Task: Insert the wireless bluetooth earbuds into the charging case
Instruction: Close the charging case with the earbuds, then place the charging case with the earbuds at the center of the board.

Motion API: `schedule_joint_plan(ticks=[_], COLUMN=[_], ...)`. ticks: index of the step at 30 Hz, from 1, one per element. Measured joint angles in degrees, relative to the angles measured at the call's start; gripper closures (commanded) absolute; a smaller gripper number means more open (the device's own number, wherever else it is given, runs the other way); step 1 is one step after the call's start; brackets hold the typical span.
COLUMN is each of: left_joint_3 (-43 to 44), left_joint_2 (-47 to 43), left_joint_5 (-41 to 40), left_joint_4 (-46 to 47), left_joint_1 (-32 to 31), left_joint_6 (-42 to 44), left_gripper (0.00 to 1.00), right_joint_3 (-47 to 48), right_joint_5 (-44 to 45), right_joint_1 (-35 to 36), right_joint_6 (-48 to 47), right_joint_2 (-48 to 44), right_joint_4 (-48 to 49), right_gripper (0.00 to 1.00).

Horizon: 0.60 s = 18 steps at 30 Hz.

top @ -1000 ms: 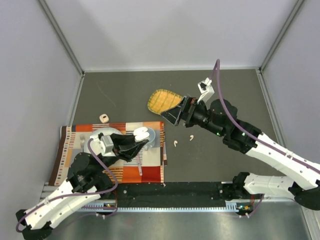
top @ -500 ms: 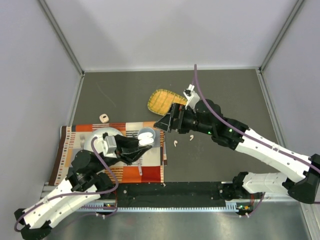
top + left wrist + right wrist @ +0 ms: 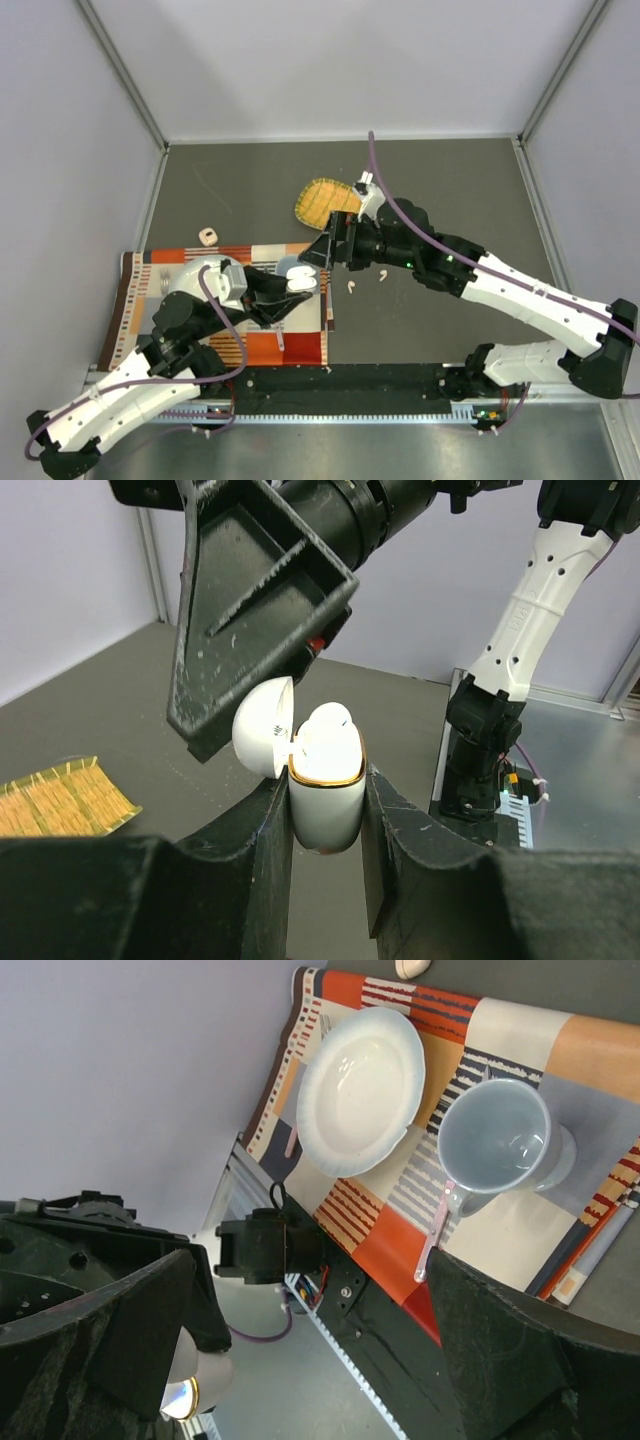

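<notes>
I am seeing the left gripper [image 3: 327, 810] clenching a white charging case [image 3: 327, 802] between its fingers, low in the middle of the left wrist view. The case is standing upright with its lid [image 3: 264, 725] hinging open to the left, and no earbud is sitting in its gold-rimmed mouth. I am seeing small writing on the case and on the other arm in this view, but I cannot read it clearly.

In the top view I am finding the case [image 3: 299, 280] at centre left, over the striped placemat [image 3: 300, 347]. The right gripper [image 3: 318, 255] is hanging just above and right of it with its jaws spread wide and nothing between them. Two loose earbuds [image 3: 352, 286] and [image 3: 382, 275] are lying on the dark table [image 3: 250, 190] right of the mat, near each other. A small cream piece [image 3: 207, 237] is lying at left on the table above the mat.

In the right wrist view a white plate [image 3: 360, 1090] and a pale blue cup [image 3: 503, 1144] are resting on the mat, and a pink stick [image 3: 433, 1234] is lying beside the cup. A yellow woven mat [image 3: 322, 199] is lying at upper centre.
</notes>
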Motion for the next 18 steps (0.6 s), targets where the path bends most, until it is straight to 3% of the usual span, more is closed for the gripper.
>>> schedule_joint_plan(ticks=[13,18], left_joint_3=[0.87,1.73], left_joint_2=[3.08,4.28], left_joint_5=[-1.75,-5.84], left_joint_4=[0.00,-0.46], left_joint_1=[0.00,0.00], left_joint_6=[-1.38,-4.55], left_gripper=[1.00,1.00], right_joint_3=[-0.33,-4.68], right_joint_5=[0.94,9.42], right_joint_1=[1.75,1.92], right_joint_6=[-2.38,-2.16], right_joint_2=[0.07,-6.14], right_joint_4=[-1.75,-2.69], right_gripper=[0.01,0.01])
